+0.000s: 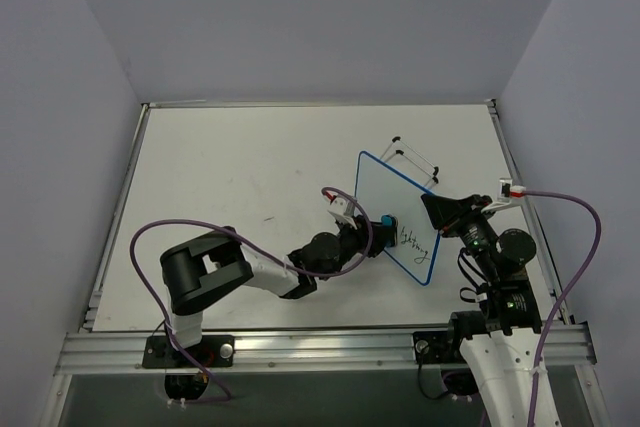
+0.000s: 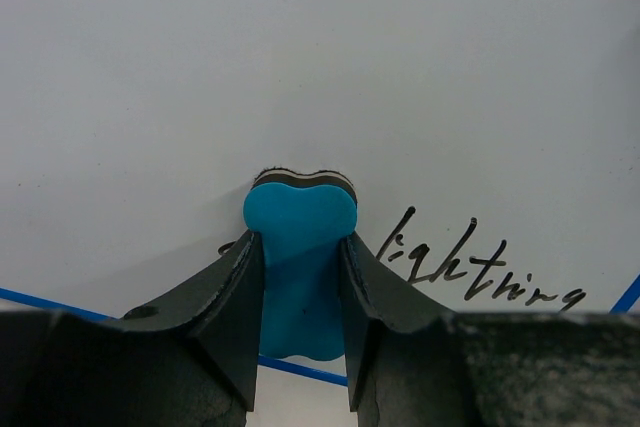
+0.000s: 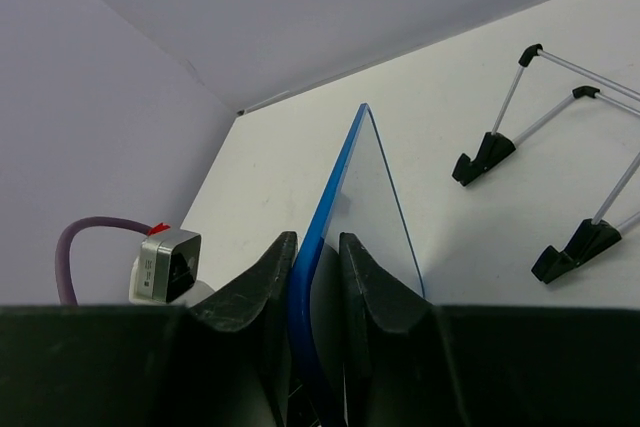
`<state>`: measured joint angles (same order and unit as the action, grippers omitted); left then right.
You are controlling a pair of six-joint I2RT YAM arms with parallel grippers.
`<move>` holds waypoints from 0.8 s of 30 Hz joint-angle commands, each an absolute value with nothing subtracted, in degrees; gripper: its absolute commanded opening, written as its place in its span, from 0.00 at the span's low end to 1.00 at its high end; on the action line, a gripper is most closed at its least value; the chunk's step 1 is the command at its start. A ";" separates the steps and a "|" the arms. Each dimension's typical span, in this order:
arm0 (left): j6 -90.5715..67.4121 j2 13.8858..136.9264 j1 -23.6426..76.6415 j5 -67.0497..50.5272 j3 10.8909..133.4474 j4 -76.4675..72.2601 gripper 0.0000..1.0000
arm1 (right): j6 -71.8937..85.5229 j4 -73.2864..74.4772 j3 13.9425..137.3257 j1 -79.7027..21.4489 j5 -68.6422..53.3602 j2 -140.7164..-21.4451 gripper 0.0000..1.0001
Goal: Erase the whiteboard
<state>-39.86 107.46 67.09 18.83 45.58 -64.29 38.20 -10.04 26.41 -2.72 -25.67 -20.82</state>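
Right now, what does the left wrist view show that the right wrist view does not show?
Only left wrist: the blue eraser gripped in the left tool, its felt end at the board, beside the dark word "lightning". Only right wrist: the right tool clamping the board's blue edge, and the wire stand on the table, apart from the board. Both: the board.

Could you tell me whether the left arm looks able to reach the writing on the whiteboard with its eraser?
Probably yes. The left end effector holds the eraser at the whiteboard face, the writing lies just beside it with nothing between, and the right end effector grips only the board's edge.
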 commanded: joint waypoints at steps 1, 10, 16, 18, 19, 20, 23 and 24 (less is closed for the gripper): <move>-37.88 105.91 67.33 17.13 47.21 -68.47 0.02 | 49.12 -18.72 27.95 -4.75 -34.63 -19.86 0.00; -36.65 104.94 60.21 18.81 43.16 -70.31 0.02 | 49.48 -12.75 28.21 -4.83 -30.50 -19.51 0.00; -35.51 107.49 58.89 17.40 44.21 -72.68 0.02 | 49.31 -10.29 28.04 -4.83 -29.01 -19.07 0.00; -35.86 108.71 58.80 17.14 43.77 -73.65 0.02 | 48.87 -8.80 28.30 -4.83 -28.22 -18.99 0.00; -36.21 109.16 58.89 16.96 43.42 -75.04 0.02 | 48.61 -8.35 28.65 -4.83 -27.26 -18.72 0.00; -36.56 109.60 58.97 16.70 42.98 -76.19 0.02 | 48.43 -8.09 28.57 -4.83 -26.99 -18.55 0.00; -38.40 110.74 59.58 16.79 41.14 -78.83 0.02 | 48.51 -8.35 27.95 -4.83 -26.46 -18.37 0.00; -38.93 111.18 59.94 17.31 40.78 -79.27 0.02 | 48.69 -8.87 27.60 -4.83 -26.28 -18.28 0.00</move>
<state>-37.69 109.23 59.16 17.74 42.02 -73.71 44.42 -4.21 26.41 -3.49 -23.31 -19.35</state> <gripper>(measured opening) 0.391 0.160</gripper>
